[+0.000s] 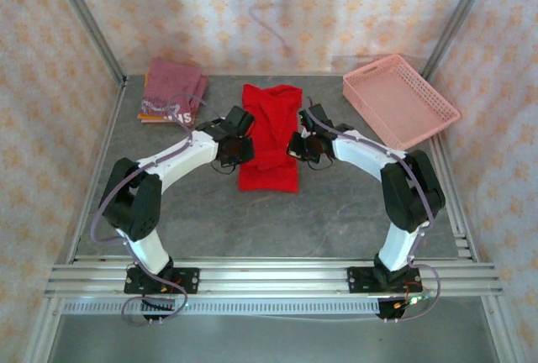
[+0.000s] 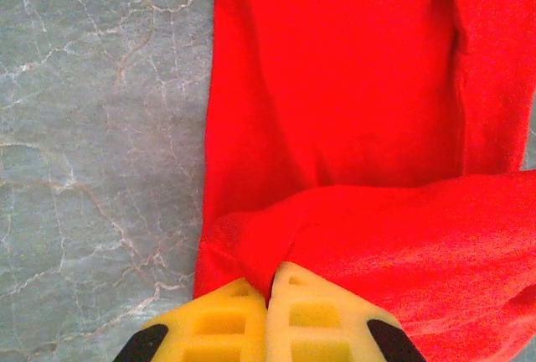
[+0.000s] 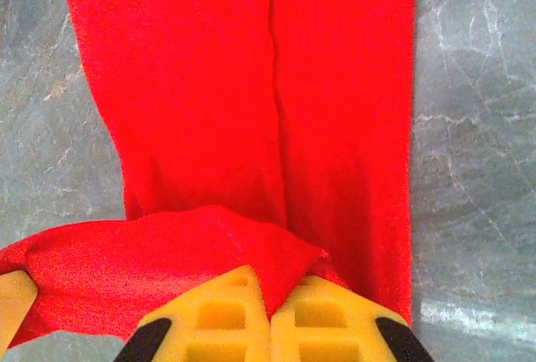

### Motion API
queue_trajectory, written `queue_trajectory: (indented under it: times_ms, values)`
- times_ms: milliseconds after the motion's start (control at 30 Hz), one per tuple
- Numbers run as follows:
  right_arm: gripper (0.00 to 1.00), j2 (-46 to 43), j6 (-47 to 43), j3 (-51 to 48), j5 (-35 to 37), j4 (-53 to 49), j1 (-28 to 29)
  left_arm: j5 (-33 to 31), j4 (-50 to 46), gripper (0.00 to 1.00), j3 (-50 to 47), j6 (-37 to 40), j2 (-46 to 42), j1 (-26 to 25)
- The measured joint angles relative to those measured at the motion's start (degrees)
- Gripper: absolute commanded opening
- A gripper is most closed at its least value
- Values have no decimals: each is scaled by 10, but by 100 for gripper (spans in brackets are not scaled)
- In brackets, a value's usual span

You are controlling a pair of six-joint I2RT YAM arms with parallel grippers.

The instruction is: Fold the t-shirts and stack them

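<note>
A bright red t-shirt [image 1: 269, 138] lies lengthwise in the middle of the grey table, folded into a narrow strip. My left gripper [image 1: 238, 149] pinches its left edge, my right gripper [image 1: 300, 146] its right edge. In the left wrist view the yellow pads [image 2: 226, 320] are shut on a raised fold of the red t-shirt [image 2: 335, 111]. The right wrist view shows the same: yellow pads [image 3: 327, 324] closed on a lifted corner of the red t-shirt [image 3: 243, 94]. Folded maroon-pink and orange t-shirts [image 1: 172, 91] sit stacked at the back left.
A pink plastic lattice basket [image 1: 399, 100] stands at the back right of the table. Metal frame rails [image 1: 269, 277] run along the near edge by the arm bases. Patterned walls enclose the table.
</note>
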Motion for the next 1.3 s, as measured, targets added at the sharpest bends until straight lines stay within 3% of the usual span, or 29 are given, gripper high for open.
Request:
queue_trajectory:
  times_ms: [833,933,1033,1100,1300]
  values:
    - [0,98,-8,84,-6,1,-28,9,4,0,98,24,117,31]
    - [14,111,-10,92,-9,2,-32,8,4,1,105,24,125,31]
    - [39,113,-17,92,-11,3,-34,2,4,23,105,25,125,31]
    - [49,110,-24,90,-10,12,-35,-1,4,41,105,24,125,31]
    - [53,53,-32,47,-10,38,-35,-5,4,74,103,23,115,31]
